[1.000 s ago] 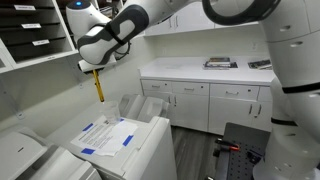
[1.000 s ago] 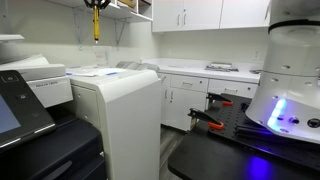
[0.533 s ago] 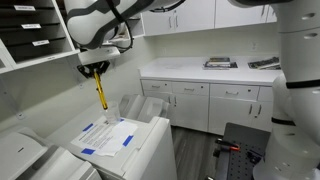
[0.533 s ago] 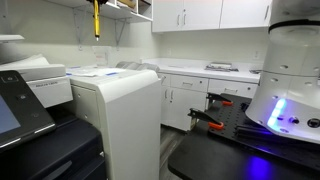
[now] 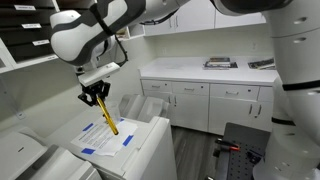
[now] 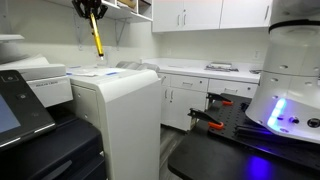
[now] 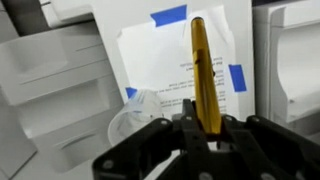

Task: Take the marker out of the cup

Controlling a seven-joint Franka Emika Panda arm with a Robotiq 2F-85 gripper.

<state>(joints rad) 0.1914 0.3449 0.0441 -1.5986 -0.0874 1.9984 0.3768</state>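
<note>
At the left of the wrist view a pale round cup (image 7: 134, 116) sits by the near left corner of the sheet of paper (image 7: 150, 55). It looks empty, and the marker (image 7: 200, 70) is out and clear of it. Just to the right of the cup the gripper (image 7: 203, 130) is closed narrow on the marker's upper end. The yellow stick runs away from it over the middle of the sheet, between the blue tape strips (image 7: 237, 77) that hold the paper down. What has changed over the last second is the height and the lean. A second ago the marker hung straight down, high above the worktop (image 5: 153, 124). Now, in an exterior view, the gripper (image 5: 98, 96) has come lower and turned, so the marker (image 5: 108, 117) slants with its dark tip toward the right. The tip is low over the paper in the middle of the worktop, away from the worktop's edges, and I cannot tell whether it touches the sheet. In an exterior view from the side the same drop and tilt show, with the gripper (image 6: 92, 9) at the top edge and the marker (image 6: 97, 35) leaning below it. For the task this suggests the removal itself is done. What seems left is to lay the marker on the worktop beside the cup and let go.
</note>
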